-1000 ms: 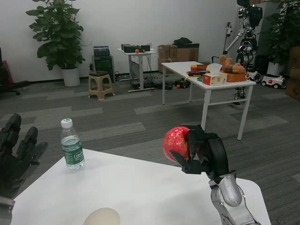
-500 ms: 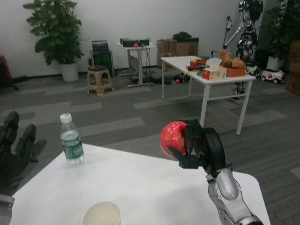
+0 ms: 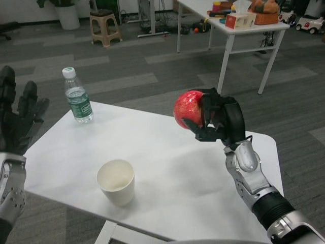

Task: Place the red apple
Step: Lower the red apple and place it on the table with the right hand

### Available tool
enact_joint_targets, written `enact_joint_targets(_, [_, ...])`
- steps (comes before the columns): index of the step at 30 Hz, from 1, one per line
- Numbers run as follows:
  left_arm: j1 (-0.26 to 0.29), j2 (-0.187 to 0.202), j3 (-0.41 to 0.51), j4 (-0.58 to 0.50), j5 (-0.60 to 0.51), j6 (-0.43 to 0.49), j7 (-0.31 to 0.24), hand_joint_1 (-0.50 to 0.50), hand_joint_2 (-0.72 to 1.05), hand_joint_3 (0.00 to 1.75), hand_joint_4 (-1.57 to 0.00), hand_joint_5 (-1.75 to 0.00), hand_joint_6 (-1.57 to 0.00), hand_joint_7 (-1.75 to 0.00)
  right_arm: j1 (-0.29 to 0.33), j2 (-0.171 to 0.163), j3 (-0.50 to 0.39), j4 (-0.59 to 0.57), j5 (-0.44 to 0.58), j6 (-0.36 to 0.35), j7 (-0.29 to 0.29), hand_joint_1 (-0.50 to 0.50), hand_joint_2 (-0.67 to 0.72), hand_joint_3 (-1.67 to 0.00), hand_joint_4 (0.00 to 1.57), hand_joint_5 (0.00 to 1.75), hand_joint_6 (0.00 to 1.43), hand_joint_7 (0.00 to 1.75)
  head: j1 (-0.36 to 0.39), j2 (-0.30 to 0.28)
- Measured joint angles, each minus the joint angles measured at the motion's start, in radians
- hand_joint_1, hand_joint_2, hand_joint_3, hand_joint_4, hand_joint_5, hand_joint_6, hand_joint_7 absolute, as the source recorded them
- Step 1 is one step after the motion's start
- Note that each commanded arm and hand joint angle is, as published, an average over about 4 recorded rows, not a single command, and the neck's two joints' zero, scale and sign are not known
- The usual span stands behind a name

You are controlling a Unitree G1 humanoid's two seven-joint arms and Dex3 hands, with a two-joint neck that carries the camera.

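My right hand (image 3: 219, 120) grips the red apple (image 3: 188, 109) and holds it in the air above the right part of the white table (image 3: 167, 168). The apple sits at the left side of the hand, with the fingers wrapped around it from the right. My left hand (image 3: 16, 119) hangs open with its fingers spread upward at the table's left edge, holding nothing.
A white paper cup (image 3: 117, 181) stands upright near the table's front edge. A water bottle (image 3: 77, 102) with a white cap stands at the far left corner. Beyond the table are a second white table (image 3: 238, 28) with boxes and a stool (image 3: 105, 26).
The camera has tilted down, so the whole picture has shifted and more of the table and cup shows. My right hand still holds the apple aloft; the left hand stays open.
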Motion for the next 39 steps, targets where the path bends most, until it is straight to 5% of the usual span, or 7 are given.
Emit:
enact_joint_targets(20, [0.008, 0.002, -0.009, 0.002, -0.011, -0.002, 0.0, -0.5, 1.05, 0.0, 0.0, -0.1, 0.0, 0.0, 0.271, -0.075, 0.102, -0.165, 0.001, 0.048, -0.031, -0.33, -0.57, -1.11, 0.52, 1.65, 1.11, 1.54, -0.014, -0.038])
enact_joint_targets(34, [0.008, 0.006, -0.032, 0.03, -0.022, -0.003, 0.0, -0.5, 1.05, 0.0, 0.0, -0.1, 0.0, 0.0, 0.291, -0.074, 0.153, -0.025, -0.103, 0.057, -0.016, -0.33, -0.6, -1.11, 0.44, 1.65, 1.07, 1.54, -0.022, -0.051])
enact_joint_targets(39, [0.008, 0.006, -0.033, 0.035, -0.022, -0.003, 0.0, -0.5, 1.05, 0.0, 0.0, -0.1, 0.0, 0.0, 0.272, -0.067, 0.152, 0.002, -0.137, 0.055, -0.002, -0.33, -0.6, -1.11, 0.39, 1.65, 0.95, 1.61, -0.024, -0.055])
